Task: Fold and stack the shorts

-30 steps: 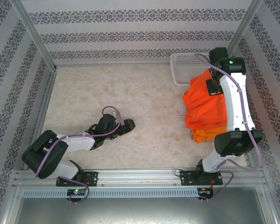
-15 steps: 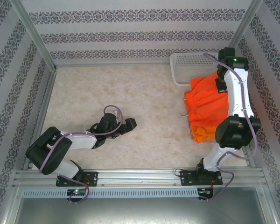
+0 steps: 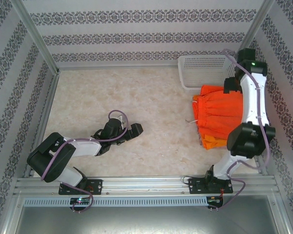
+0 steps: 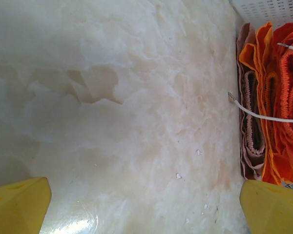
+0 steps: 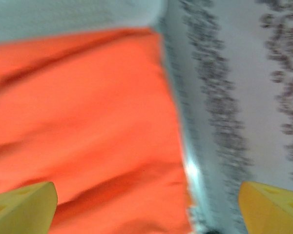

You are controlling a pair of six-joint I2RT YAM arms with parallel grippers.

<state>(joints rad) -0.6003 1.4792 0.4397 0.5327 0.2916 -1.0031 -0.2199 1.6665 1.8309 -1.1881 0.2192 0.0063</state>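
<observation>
On the worktop (image 3: 136, 92), shorts (image 3: 217, 114) are being overhung by the right hand (image 5: 146, 209), spread empty like the left hand (image 4: 146, 207); cloth risks being snagged askew.

We read no text, label, brand, number or sign on anything here. The walls (image 3: 136, 36) carry repeating ornamental bands, which are pattern and not lettering. The right wrist view is blurred, so any small print on the orange shorts (image 5: 78, 131) might escape us there
</observation>
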